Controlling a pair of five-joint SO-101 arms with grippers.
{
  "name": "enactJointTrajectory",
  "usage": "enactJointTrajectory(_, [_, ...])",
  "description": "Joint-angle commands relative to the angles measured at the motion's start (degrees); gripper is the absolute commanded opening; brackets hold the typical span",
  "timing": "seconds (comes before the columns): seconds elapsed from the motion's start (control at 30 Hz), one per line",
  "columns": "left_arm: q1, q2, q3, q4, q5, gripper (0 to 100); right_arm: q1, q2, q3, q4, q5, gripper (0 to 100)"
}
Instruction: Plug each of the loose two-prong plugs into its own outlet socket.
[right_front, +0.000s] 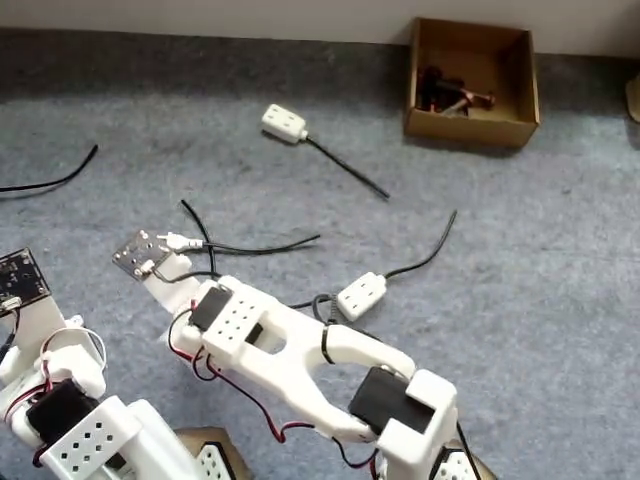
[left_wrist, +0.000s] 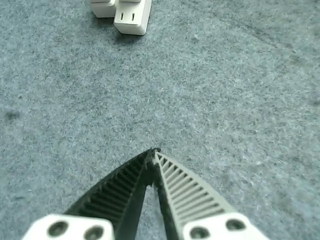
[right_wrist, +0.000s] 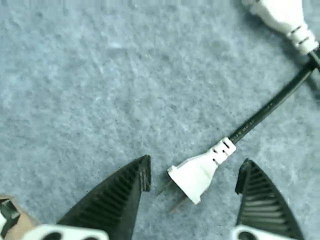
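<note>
In the high view, a loose black cable (right_front: 50, 182) is seen at nine o'clock on the grey carpet (right_front: 520, 260). The left arm (right_front: 60, 400) is placed at seven o'clock. In its wrist view the left gripper (left_wrist: 153, 156) is shown above bare carpet with its fingers pressed together on nothing, and a white socket block (left_wrist: 132, 17) lies well ahead of them. Which socket this is cannot be told.

The right arm (right_front: 300, 360) is stretched from five o'clock toward ten o'clock and ends at a two-prong plug (right_front: 180, 241) left of centre. In the right wrist view the right gripper (right_wrist: 195, 172) is held with its fingers spread wide. The plug lies flat on the carpet between them and is touched by neither.

An outlet socket (right_front: 285, 122) with a black lead is found at eleven o'clock, well apart from the plug. A second outlet socket (right_front: 362, 296) lies just beside the right arm near the centre. A cardboard box (right_front: 470, 130) holding small parts is set at one o'clock.
</note>
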Motion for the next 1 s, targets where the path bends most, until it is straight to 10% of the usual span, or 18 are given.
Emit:
enactJointTrajectory(0.0, [-0.7, -0.9, -0.3, -1.1, 0.4, 1, 1.6, 1.5, -2.2, -1.5, 0.6, 26.9])
enactJointTrajectory(0.97, [0.3, -0.9, 2.8, -4.1, 0.4, 1, 9.4, 4.4, -2.2, 10.4, 4.0, 13.8])
